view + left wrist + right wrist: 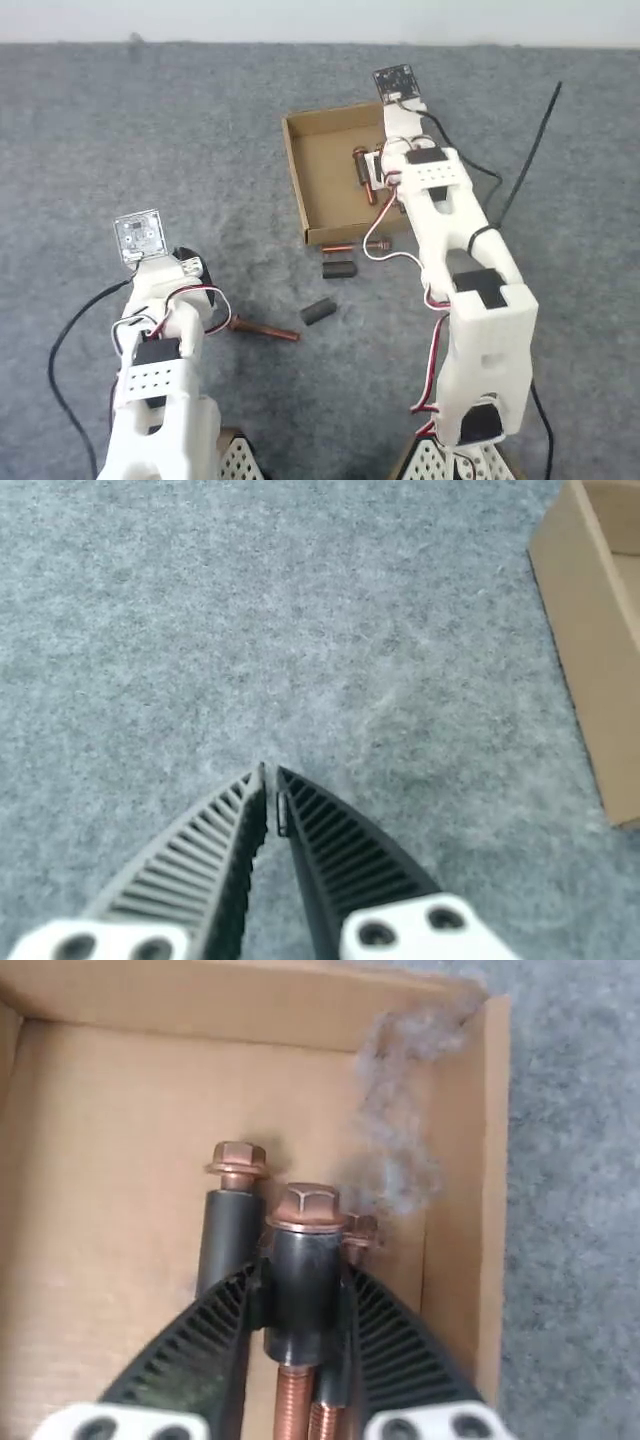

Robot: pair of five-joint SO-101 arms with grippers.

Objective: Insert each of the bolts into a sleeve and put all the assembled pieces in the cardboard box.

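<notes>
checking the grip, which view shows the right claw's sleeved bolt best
Right wrist view: the sleeved bolt is close up, clamped in the right claw. High view: small, beside the arm. Left wrist view: carpet and cardboard box wall.

Copper bolts, black sleeves, one brown box.
Sleeved bolts [230, 1235] are inside the open cardboard box [320, 170]; two empty sleeves [339, 269] and two bare bolts [265, 330] lie flat outside it.
</notes>
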